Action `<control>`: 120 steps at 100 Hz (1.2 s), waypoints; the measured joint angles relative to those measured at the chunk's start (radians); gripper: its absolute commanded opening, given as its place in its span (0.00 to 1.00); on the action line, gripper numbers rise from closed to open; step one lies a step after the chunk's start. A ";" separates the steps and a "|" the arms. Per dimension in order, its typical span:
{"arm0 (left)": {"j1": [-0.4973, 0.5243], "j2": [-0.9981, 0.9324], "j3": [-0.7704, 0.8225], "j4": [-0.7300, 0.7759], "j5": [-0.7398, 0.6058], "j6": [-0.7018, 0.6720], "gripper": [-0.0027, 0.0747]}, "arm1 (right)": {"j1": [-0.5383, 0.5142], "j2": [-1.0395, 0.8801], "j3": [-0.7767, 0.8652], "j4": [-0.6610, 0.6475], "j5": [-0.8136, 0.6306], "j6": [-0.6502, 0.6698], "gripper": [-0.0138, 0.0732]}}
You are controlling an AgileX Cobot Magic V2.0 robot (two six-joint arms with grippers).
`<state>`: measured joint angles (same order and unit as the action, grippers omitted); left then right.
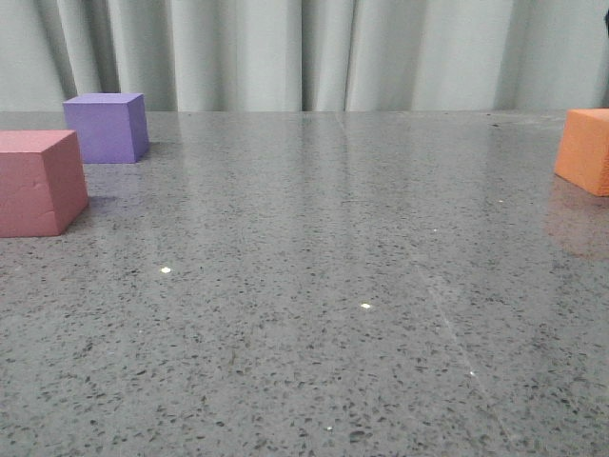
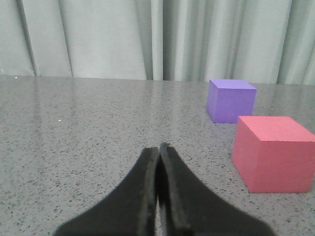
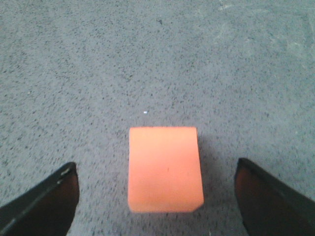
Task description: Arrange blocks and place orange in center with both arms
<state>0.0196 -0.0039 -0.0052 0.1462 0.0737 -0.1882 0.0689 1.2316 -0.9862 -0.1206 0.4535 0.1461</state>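
The orange cube (image 1: 586,149) stands at the far right of the grey stone tabletop (image 1: 314,286). In the right wrist view the orange cube (image 3: 164,168) lies between my right gripper's (image 3: 156,179) wide-open fingers, untouched. The pink-red cube (image 1: 38,181) stands at the far left, the purple cube (image 1: 107,127) behind it. In the left wrist view my left gripper (image 2: 158,150) is shut and empty, low over the table, with the pink-red cube (image 2: 273,153) and the purple cube (image 2: 230,100) off to one side ahead. Only a sliver of my right gripper shows in the front view.
A pale pleated curtain (image 1: 304,52) hangs behind the table's far edge. Bare speckled stone lies between the left cubes and the orange cube.
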 measured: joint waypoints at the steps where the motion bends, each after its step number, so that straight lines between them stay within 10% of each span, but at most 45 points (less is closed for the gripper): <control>1: 0.000 0.000 0.000 0.000 0.000 0.000 0.02 | 0.000 0.009 -0.004 0.001 0.000 0.000 0.89; 90: 0.000 0.000 0.000 0.000 0.000 0.000 0.02 | 0.000 0.324 -0.066 -0.037 -0.018 -0.004 0.88; 120: 0.000 0.000 0.000 0.000 0.000 0.000 0.02 | 0.000 0.330 -0.082 -0.037 -0.002 -0.004 0.52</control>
<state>0.0196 -0.0039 -0.0052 0.1462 0.0737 -0.1882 0.0689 1.5619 -1.0678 -0.1572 0.4514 0.1421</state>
